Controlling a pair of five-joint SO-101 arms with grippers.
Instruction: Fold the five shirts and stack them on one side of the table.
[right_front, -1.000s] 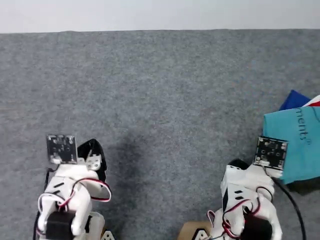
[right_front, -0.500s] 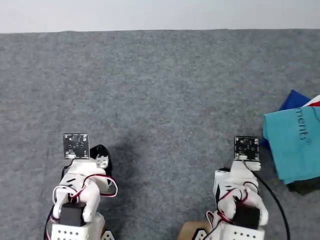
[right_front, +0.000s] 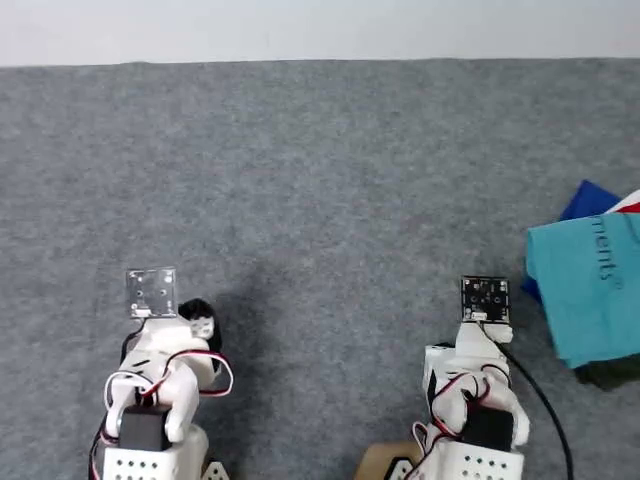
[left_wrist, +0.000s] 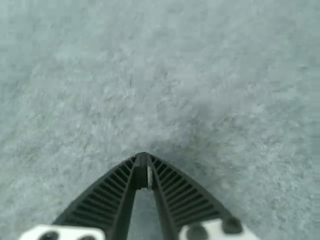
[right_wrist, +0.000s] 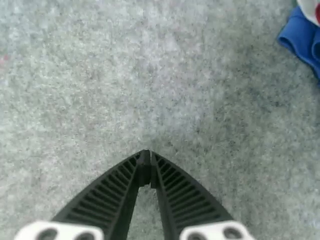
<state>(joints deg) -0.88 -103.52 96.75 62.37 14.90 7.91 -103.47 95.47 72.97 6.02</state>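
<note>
A stack of folded shirts lies at the table's right edge, with a teal shirt (right_front: 592, 290) on top and a blue shirt (right_front: 584, 198) showing beneath it. A blue shirt corner (right_wrist: 303, 36) shows in the right wrist view. My left gripper (left_wrist: 144, 159) is shut with nothing in it, its tips touching over bare grey cloth. My right gripper (right_wrist: 145, 155) is shut and empty too, over the grey surface to the left of the stack. Both arms sit drawn back near the table's front edge, the left arm (right_front: 165, 370) at front left, the right arm (right_front: 478, 380) at front right.
The grey felt table cover (right_front: 320, 170) stretches from the arms to the far edge, where a pale wall begins. A dark item (right_front: 606, 372) peeks out under the stack's front corner. A brown patch (right_front: 380, 462) lies at the front edge beside the right arm.
Both arms have lowered toward the table. The right arm swung left, away from the teal shirt; the left arm shifted slightly right.
</note>
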